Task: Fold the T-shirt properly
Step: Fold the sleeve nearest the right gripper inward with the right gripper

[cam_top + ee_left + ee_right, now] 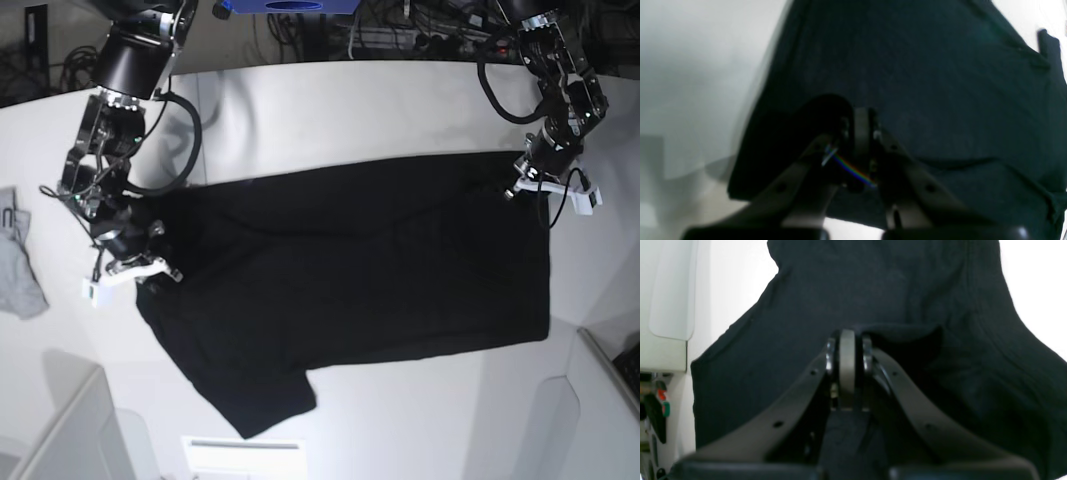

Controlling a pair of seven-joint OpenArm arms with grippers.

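Both claws (858, 116) (853, 336) pinching black cloth T-shirt (340, 270): lift evenly, keep cloth taut, fold slowly.

Soft grey shadows and a bright sheen cross the pale surface (690, 83) in the left wrist view.

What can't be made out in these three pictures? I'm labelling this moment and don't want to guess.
- Left gripper, left wrist view: dark fingers against dark cloth hide exactly how much fabric is pinched.
- T-shirt, base view: any print on its underside is hidden by the cloth itself.
- T-shirt, right wrist view: its lower part is covered by the right gripper and cut off by the bottom edge.
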